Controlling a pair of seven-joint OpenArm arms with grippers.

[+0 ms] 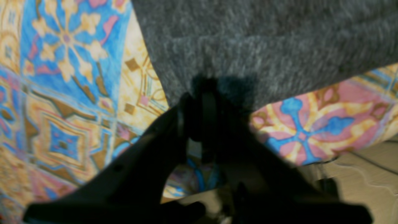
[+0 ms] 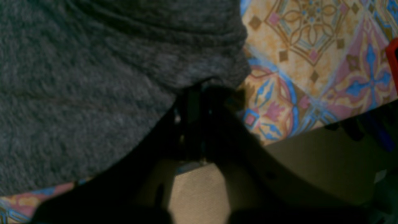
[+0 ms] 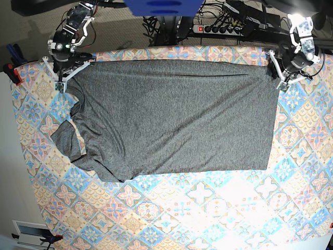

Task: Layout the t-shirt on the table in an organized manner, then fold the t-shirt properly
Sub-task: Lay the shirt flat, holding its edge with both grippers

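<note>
Shirt: t-shirt [image 3: 171, 117] spread on counter [image 3: 218, 208], near sleeve bunched at one end.
Left gripper [image 1: 203, 93]: jaws pinched on far hem corner.
Right gripper [image 2: 202, 93]: jaws pinched on far shoulder corner.
Step advice: keep far edge taut, pull evenly, then flatten sleeve.
Around: power strip [image 3: 218, 27] and cables beyond counter edge; nothing blocks.

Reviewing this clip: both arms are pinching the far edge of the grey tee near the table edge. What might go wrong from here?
1. The left gripper and right gripper pinch only thin corners of the t-shirt; a pull may slip the fabric free.
2. The near sleeve lies crumpled, so folding now would likely trap creases.
3. Both grips sit by the table edge; the hem may drag off.
</note>
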